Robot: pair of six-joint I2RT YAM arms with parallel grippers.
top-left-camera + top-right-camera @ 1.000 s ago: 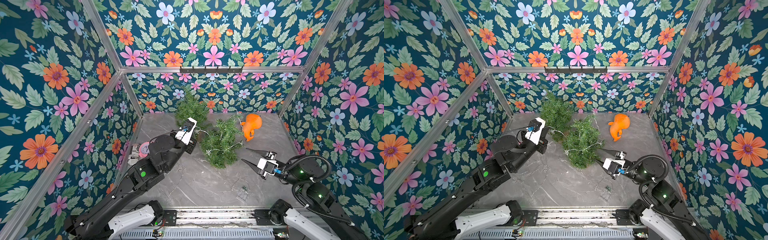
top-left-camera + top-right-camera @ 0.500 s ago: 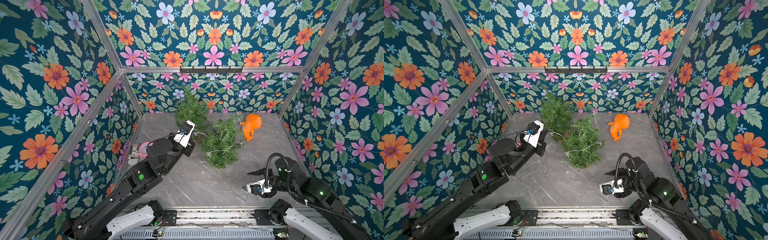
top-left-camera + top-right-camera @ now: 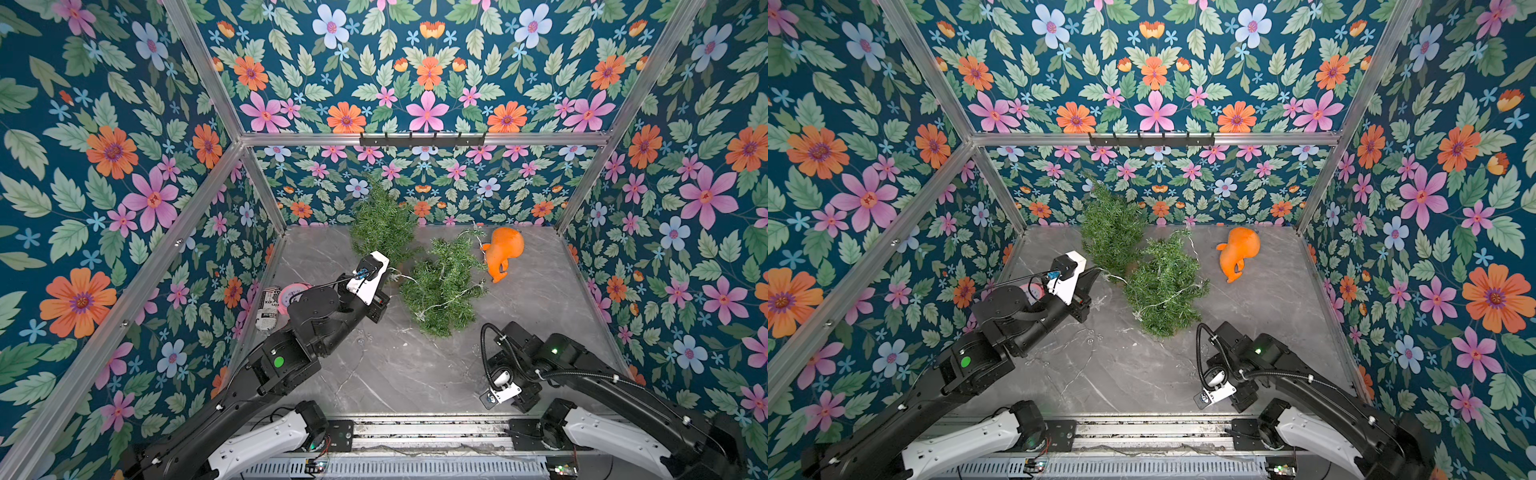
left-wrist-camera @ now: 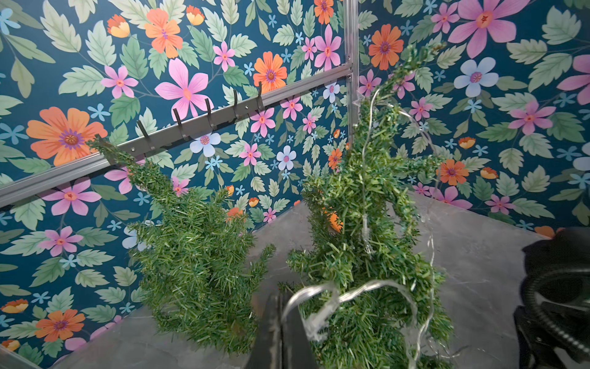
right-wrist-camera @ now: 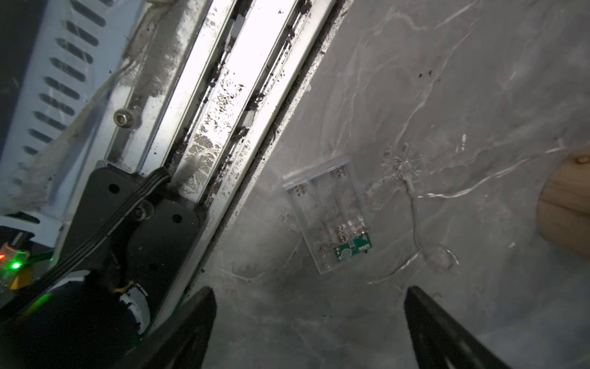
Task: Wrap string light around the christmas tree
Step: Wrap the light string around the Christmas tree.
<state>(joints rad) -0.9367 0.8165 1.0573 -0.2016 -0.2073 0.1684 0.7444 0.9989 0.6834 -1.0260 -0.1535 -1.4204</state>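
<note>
Grey marble-patterned tabletop point(image 3: 395, 374) enclosed by blue floral walls point(image 3: 428, 70). A christmas tree point(image 3: 444, 286) stands upright mid-table, with the string light point(image 4: 319, 289) draped over it. The left gripper point(image 4: 280, 303) is clenched on the light's wire. The right gripper point(image 5: 309, 289) hangs spread wide above a clear battery box point(image 5: 329, 214) at the table's front edge.

christmas tree in both top views point(image 3: 444, 286) point(image 3: 1163, 291): small green artificial fir near the middle of the surface point(image 3: 395, 370); looks upright in the left wrist view, branches splayed; string light point(image 4: 376, 281): thin clear-white wire with tiny bulbs; draped loosely from the tree's tip down across the lower branches in slack loops; one loop ends at the closed left end effector point(image 4: 281, 306), pinched there; the rest trails on the grey surface to a clear three-slot battery case point(image 5: 329, 214) with a green circuit board, lying flat
</note>
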